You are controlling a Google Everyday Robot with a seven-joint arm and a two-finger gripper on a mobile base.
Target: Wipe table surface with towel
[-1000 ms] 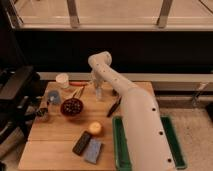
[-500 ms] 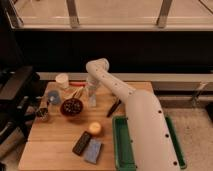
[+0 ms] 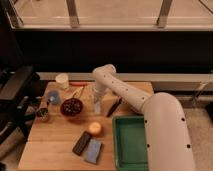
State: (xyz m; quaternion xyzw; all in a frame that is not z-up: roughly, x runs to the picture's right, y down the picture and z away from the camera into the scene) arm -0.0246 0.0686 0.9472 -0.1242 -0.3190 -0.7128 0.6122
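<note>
Tool (image 3: pixel 97 106) hangs over the surface (image 3: pixel 55 135) just right of the bowl (image 3: pixel 72 106); finger state unclear. Next: reach the towel (image 3: pixel 52 96) far-left.

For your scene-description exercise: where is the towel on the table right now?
In the camera view, the towel lies near the table surface's back-left part, just left of the dark bowl and in front of the white cup; the gripper hangs right of the bowl.
</note>
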